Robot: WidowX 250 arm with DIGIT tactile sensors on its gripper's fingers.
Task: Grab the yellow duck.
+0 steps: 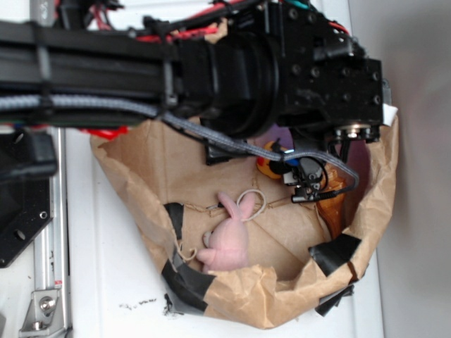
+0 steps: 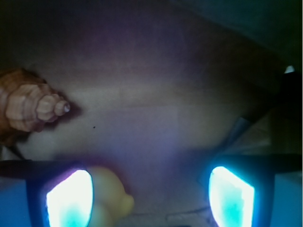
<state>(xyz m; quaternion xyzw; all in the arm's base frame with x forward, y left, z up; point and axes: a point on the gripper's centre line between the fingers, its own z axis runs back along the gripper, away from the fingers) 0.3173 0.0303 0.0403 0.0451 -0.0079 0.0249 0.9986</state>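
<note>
Item 1, gripper: jaws stood wide apart with nothing held; both pads glowed blue-white at the bottom of the wrist view.

Item 2, yellow duck: lay just beside the inner face of the pad on the view's left side, partly behind it (whether touching, could not be told). It sat off-centre in the gap, so the coming grasp likely turned on a small shift toward that side before closing. Its long axis could not be read; only a rounded yellow lobe showed.

Item 3, seashell: beyond the duck, on the same side, well apart from it, tip pointing inward.

Item 4, paper bag: held duck, seashell and a pink bunny, the bunny well apart from the duck toward the bag's taped rim.
</note>
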